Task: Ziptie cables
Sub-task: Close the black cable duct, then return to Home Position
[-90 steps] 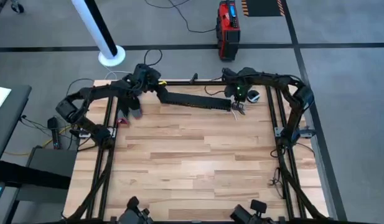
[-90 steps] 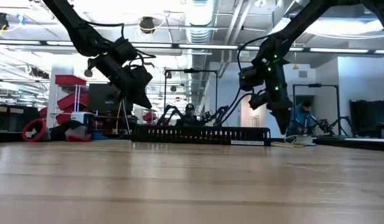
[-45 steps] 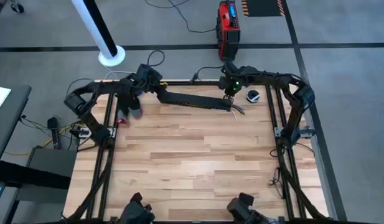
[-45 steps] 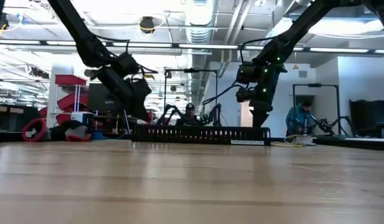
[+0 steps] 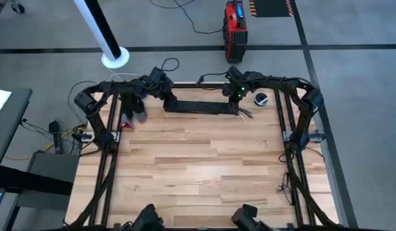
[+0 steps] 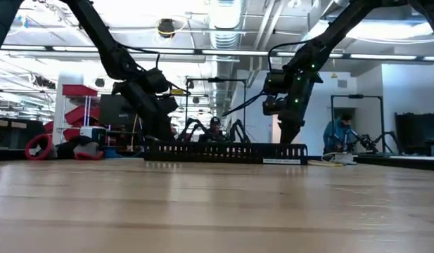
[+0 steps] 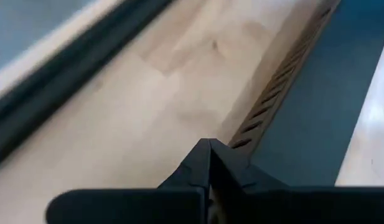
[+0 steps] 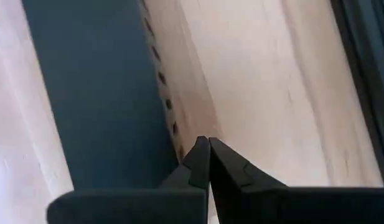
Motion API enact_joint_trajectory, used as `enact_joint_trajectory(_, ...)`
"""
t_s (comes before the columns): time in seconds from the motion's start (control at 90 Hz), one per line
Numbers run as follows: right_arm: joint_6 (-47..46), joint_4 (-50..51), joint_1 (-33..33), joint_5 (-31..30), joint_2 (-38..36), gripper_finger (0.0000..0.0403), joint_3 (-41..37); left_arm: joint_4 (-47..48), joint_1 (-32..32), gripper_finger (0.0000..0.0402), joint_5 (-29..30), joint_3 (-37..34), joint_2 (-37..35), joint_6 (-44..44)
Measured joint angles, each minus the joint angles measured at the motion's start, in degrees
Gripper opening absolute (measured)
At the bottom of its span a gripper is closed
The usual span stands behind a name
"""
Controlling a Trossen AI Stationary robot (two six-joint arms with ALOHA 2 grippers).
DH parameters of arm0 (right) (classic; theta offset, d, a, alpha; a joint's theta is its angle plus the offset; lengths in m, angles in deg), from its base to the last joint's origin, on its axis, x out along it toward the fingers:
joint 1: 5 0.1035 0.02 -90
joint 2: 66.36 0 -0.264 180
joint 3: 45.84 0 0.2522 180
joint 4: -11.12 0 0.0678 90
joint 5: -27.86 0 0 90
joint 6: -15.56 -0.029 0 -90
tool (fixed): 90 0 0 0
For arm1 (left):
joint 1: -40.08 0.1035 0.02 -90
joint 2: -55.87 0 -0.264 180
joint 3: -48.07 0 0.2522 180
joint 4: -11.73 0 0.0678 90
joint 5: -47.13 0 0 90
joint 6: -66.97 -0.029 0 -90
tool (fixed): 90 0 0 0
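Both grippers closed on the long black comb-slotted plastic channel [image 5: 201,106] at 12 o'clock on the wooden surface [image 5: 198,173]: left gripper [image 5: 167,97] at its 9 o'clock end, right gripper [image 5: 232,97] at its 3 o'clock end. Thin grey-white cables [image 5: 244,113] lay loose just beyond that end. No tie fitted yet, apparently. Small round black-and-white object [image 5: 261,99] nearby.

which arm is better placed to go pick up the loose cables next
Probably the right. In the high view the cables lie at the slotted channel's right end, just beside the right gripper; the left gripper sits at the channel's far end.
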State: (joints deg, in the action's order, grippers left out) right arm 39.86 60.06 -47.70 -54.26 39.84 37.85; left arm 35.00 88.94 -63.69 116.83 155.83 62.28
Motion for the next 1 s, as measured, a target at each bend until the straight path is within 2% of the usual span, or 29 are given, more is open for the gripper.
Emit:
enact_joint_trajectory(0.178, 0.0, 0.3, 0.2, 0.0, -0.9, 0.0, 0.0, 1.8, -1.4, 0.0, 0.0, -0.1, -3.4, 0.3)
enact_joint_trajectory(0.356, 0.0, 1.7, 0.3, 0.3, -5.9, 0.0, 0.0, 1.2, -2.5, 0.0, 0.0, -0.1, -9.6, -0.3)
enact_joint_trajectory(0.489, -0.3, 1.6, 0.3, 7.4, -12.2, 0.0, -0.3, -3.7, -4.2, 0.0, -4.3, -1.8, -15.0, 1.0)
enact_joint_trajectory(0.567, -0.8, -1.0, 0.9, 11.7, -16.3, 0.0, -2.4, -11.9, -5.8, 0.0, -6.2, -6.5, -18.9, 4.4)
enact_joint_trajectory(0.678, -3.0, -7.8, 3.0, 12.3, -22.4, 0.0, -8.6, -25.1, -8.3, 0.0, -5.7, -16.0, -25.5, 9.0)
enact_joint_trajectory(0.8, -6.3, -18.1, 6.1, 12.3, -28.7, 0.0, -18.0, -35.8, -10.4, 0.0, -0.8, -26.7, -32.9, 13.7)
enact_joint_trajectory(1.0, -12.4, -31.4, 9.1, 13.6, -37.6, 0.0, -30.6, -43.4, -13.1, 0.0, 8.0, -41.3, -46.9, 17.9)
